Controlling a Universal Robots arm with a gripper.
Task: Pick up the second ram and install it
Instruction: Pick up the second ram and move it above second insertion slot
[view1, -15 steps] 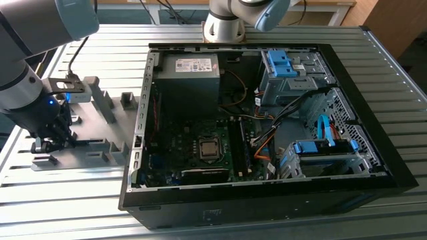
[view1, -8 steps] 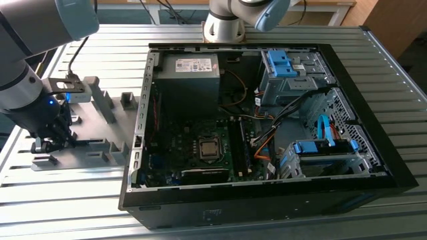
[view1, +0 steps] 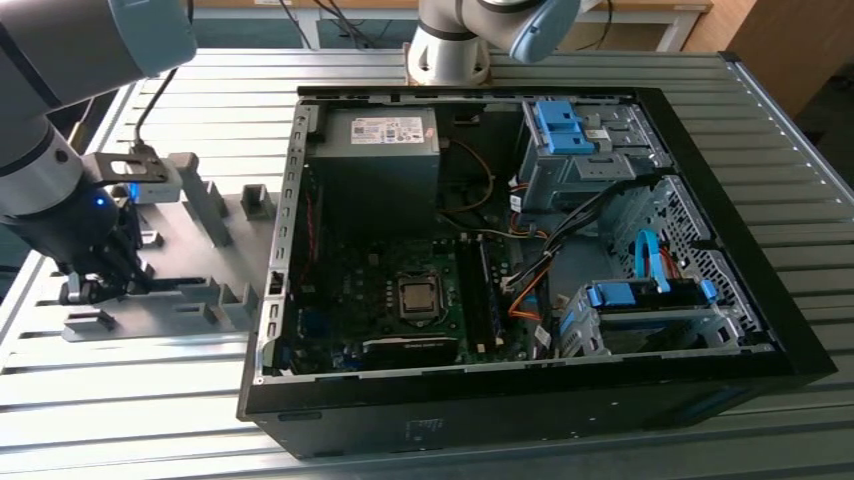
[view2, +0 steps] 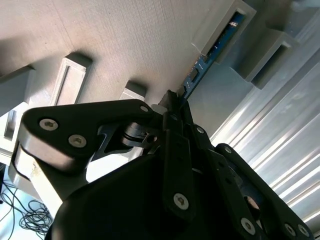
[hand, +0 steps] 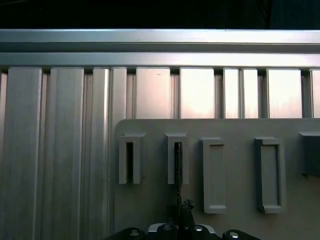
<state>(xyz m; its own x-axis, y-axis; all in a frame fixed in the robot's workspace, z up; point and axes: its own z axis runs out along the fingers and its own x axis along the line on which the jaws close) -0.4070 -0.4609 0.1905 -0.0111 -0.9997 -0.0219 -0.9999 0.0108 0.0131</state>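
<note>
The second ram (view2: 212, 47) stood on edge in a grey fixture (view1: 200, 215) slot on the worktop (view1: 134, 400), at the exterior view's left of the PC case (view1: 747, 330). The slot kept it upright for gripping. The claw (view1: 91, 288) was narrow, pinching its end.

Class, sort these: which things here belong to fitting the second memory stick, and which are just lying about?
Belongs to the job: memory stick, standing in the grey holder; gripper close by its end; open computer case; motherboard.
Lying about: other holder blocks; blue drive clips; power supply.
</note>
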